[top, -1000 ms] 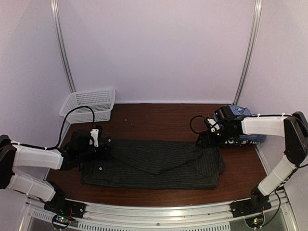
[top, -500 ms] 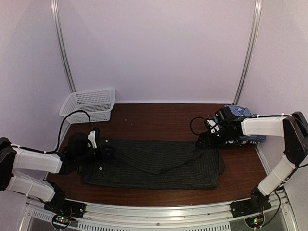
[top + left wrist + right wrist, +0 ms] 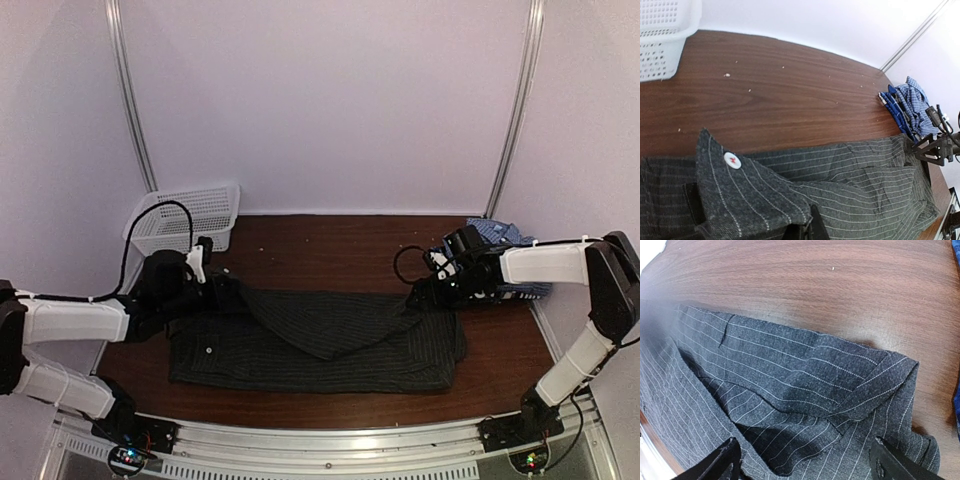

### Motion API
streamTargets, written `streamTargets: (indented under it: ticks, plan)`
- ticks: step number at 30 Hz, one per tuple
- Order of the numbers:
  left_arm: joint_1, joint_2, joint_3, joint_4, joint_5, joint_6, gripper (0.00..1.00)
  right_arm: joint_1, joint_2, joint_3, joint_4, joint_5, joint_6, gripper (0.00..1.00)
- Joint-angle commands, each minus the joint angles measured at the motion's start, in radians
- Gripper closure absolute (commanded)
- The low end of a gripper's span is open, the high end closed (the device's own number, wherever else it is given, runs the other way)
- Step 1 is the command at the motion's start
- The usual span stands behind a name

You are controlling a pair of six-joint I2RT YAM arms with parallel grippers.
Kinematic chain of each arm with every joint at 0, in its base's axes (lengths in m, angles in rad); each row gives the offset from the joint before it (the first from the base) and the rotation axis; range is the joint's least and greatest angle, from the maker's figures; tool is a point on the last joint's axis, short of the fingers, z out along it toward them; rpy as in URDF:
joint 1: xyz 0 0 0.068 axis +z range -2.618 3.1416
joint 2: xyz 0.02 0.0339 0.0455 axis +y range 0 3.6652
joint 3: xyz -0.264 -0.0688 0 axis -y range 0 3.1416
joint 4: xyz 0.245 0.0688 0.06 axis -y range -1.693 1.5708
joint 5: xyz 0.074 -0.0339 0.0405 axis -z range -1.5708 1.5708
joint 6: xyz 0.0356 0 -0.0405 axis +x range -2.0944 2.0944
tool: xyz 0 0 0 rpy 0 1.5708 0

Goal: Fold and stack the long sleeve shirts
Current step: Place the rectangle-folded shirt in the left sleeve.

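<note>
A black pinstriped long sleeve shirt (image 3: 330, 345) lies spread across the middle of the table. My left gripper (image 3: 214, 291) is at its far left corner, shut on a fold of the cloth. In the left wrist view my left gripper (image 3: 809, 226) pinches the striped shirt (image 3: 865, 175) just below a flap with a pale button (image 3: 732, 159). My right gripper (image 3: 424, 296) hovers over the shirt's far right corner. In the right wrist view it (image 3: 807, 465) stands open, its fingers astride the rumpled shirt (image 3: 790, 370). A blue-white checked shirt (image 3: 505, 235) lies bunched at the far right.
A white mesh basket (image 3: 190, 215) stands at the back left, close behind my left arm. The checked shirt (image 3: 912, 102) sits beside the right wall. Bare brown table (image 3: 330, 250) lies behind the black shirt. A metal rail (image 3: 330, 440) runs along the near edge.
My left gripper opened briefly, then shut on the shirt's far left corner and drew it up and back a little. The right arm has barely moved.
</note>
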Motion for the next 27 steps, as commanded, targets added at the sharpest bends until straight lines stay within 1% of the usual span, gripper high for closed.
streamTargets:
  ticks: [1, 4, 6, 9, 12, 16, 18, 22, 23, 24, 27]
  plan:
    - [0.009, 0.058, 0.154, -0.055, 0.071, 0.126, 1.0, -0.005, -0.009, -0.002, 0.005, 0.003, -0.007, 0.1]
    - [0.009, 0.126, 0.28, -0.107, 0.128, 0.199, 1.0, -0.005, -0.013, 0.004, -0.001, 0.009, -0.009, 0.11]
    - [0.009, 0.164, 0.338, -0.139, 0.141, 0.247, 1.0, -0.005, -0.017, 0.005, -0.005, 0.011, -0.009, 0.1]
    - [0.009, 0.199, 0.362, -0.174, 0.079, 0.298, 1.0, -0.005, -0.026, 0.0, -0.008, 0.017, -0.009, 0.1]
    - [0.009, 0.204, 0.323, -0.187, 0.006, 0.328, 1.0, -0.005, -0.035, -0.006, -0.011, 0.022, -0.01, 0.1]
    - [0.009, 0.18, 0.215, -0.169, -0.074, 0.342, 1.0, -0.005, -0.03, -0.004, -0.007, 0.017, -0.009, 0.1]
    - [0.009, 0.162, 0.16, -0.166, -0.121, 0.337, 1.0, -0.004, -0.025, 0.001, -0.007, 0.013, -0.01, 0.1]
    - [0.009, 0.109, 0.052, -0.145, -0.166, 0.289, 1.0, -0.005, -0.02, 0.006, -0.008, 0.011, -0.01, 0.1]
    - [0.009, 0.096, 0.026, -0.137, -0.164, 0.277, 0.98, -0.005, -0.019, 0.008, -0.008, 0.011, -0.011, 0.1]
    - [0.009, 0.086, 0.007, -0.131, -0.159, 0.26, 0.93, -0.005, -0.018, 0.009, -0.008, 0.01, -0.011, 0.1]
    - [0.009, 0.049, -0.044, -0.109, -0.111, 0.217, 0.75, -0.005, -0.015, 0.011, -0.006, 0.007, -0.009, 0.1]
